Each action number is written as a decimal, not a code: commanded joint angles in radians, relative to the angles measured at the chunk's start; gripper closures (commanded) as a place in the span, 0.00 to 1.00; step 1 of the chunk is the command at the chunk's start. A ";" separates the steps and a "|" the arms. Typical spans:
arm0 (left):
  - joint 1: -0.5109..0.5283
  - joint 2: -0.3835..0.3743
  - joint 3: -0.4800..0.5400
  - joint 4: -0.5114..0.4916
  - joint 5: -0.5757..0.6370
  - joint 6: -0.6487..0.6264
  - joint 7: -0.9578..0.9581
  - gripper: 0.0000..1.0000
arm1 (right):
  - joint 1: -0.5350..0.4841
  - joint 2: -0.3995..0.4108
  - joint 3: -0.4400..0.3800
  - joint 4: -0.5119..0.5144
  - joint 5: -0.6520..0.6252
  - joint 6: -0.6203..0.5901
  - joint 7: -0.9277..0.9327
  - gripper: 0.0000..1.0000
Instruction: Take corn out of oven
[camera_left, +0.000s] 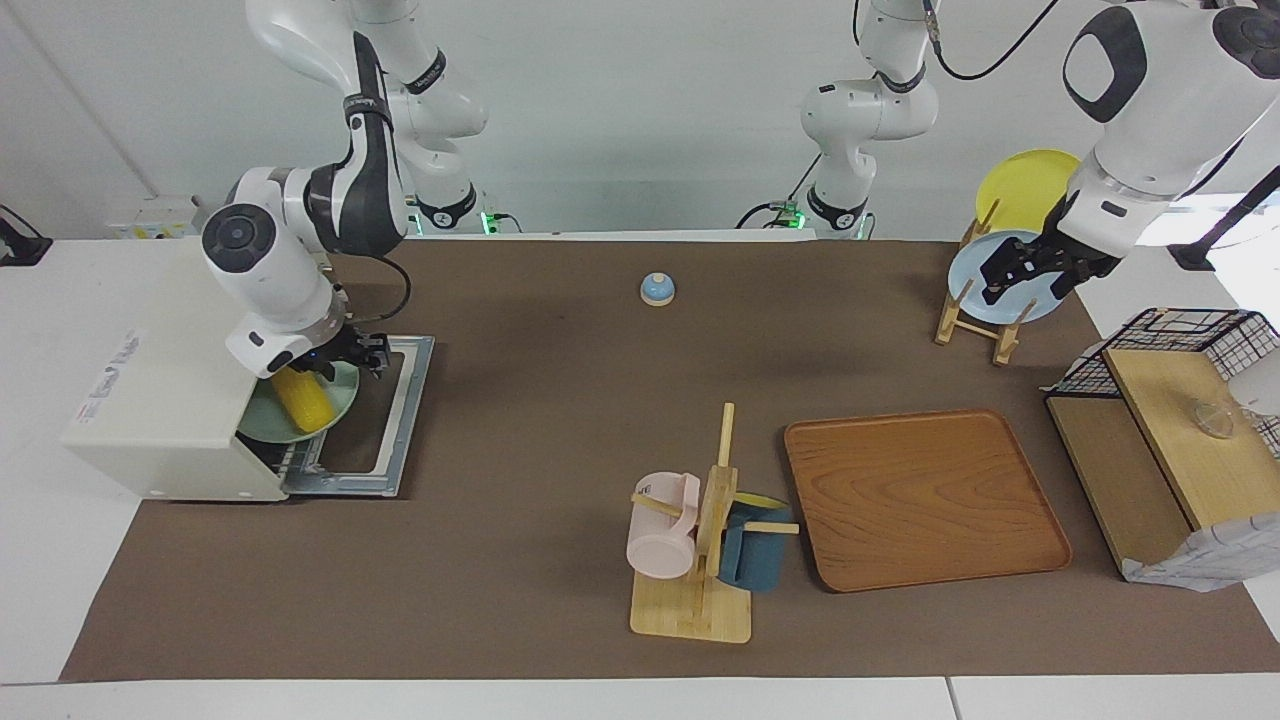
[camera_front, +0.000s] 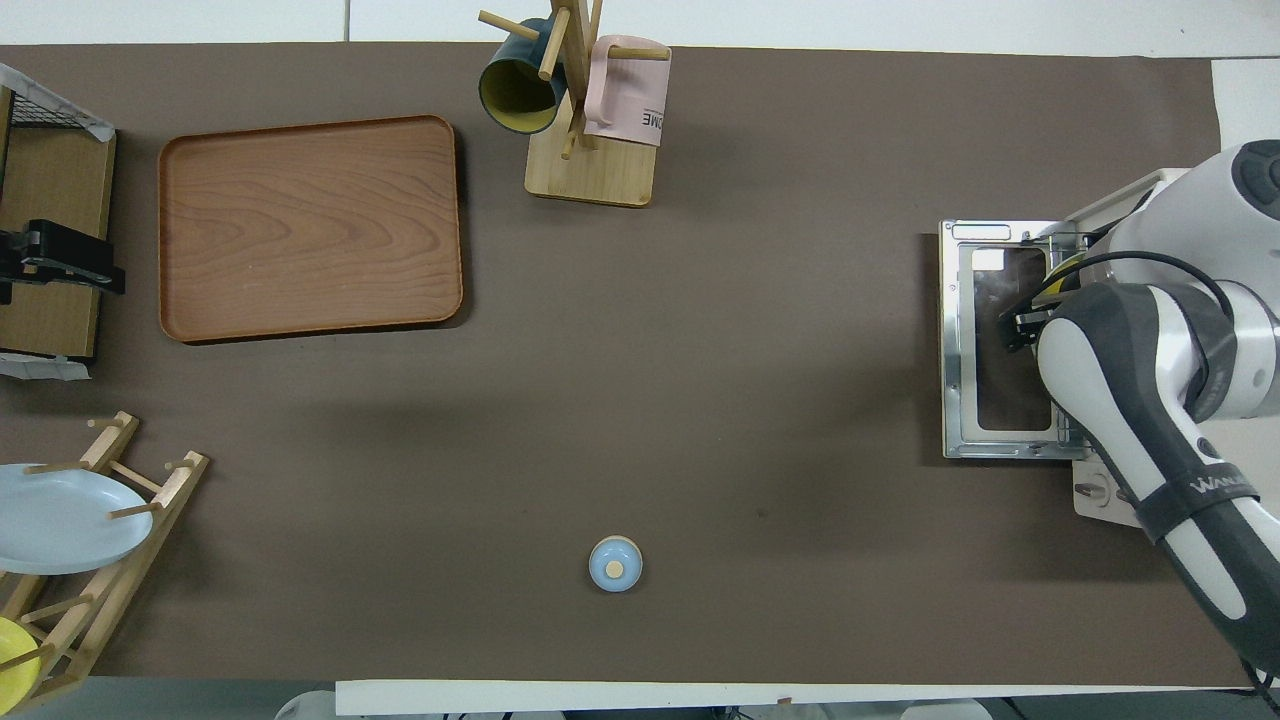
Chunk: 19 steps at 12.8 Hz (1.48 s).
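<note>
The cream-white oven (camera_left: 160, 400) stands at the right arm's end of the table. Its metal-framed door (camera_left: 400, 420) lies dropped open and flat, and also shows in the overhead view (camera_front: 1000, 340). The yellow corn (camera_left: 303, 398) lies on a green plate (camera_left: 345, 395) at the oven's mouth, over the wire rack. In the overhead view only a yellow sliver of the corn (camera_front: 1066, 268) shows under the arm. My right gripper (camera_left: 368, 358) is low over the plate, right above the corn's end. My left gripper (camera_left: 1035, 272) is open and empty, waiting in the air near the wire shelf.
A wooden tray (camera_left: 925, 500) and a mug tree (camera_left: 715, 505) with a pink mug (camera_left: 662, 525) and a blue mug (camera_left: 755, 545) stand mid-table. A small blue bell (camera_left: 657, 288) sits nearer the robots. A plate rack (camera_left: 975, 320) and a wire shelf (camera_left: 1170, 420) fill the left arm's end.
</note>
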<state>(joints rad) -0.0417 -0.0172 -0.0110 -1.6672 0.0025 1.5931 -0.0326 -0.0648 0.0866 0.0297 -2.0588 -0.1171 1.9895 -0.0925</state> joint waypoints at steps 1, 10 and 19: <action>0.013 -0.009 -0.009 0.000 0.005 -0.019 0.010 0.00 | -0.016 -0.041 0.006 -0.069 -0.019 0.054 -0.030 0.36; 0.013 -0.009 -0.009 0.000 0.005 -0.019 0.010 0.00 | 0.095 0.001 0.010 0.033 -0.148 -0.010 -0.090 1.00; 0.013 -0.009 -0.009 0.000 0.004 -0.016 0.008 0.00 | 0.682 0.431 0.019 0.741 0.053 -0.303 0.794 1.00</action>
<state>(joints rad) -0.0417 -0.0172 -0.0110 -1.6672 0.0025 1.5931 -0.0326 0.5661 0.3624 0.0539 -1.4868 -0.1083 1.6781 0.5719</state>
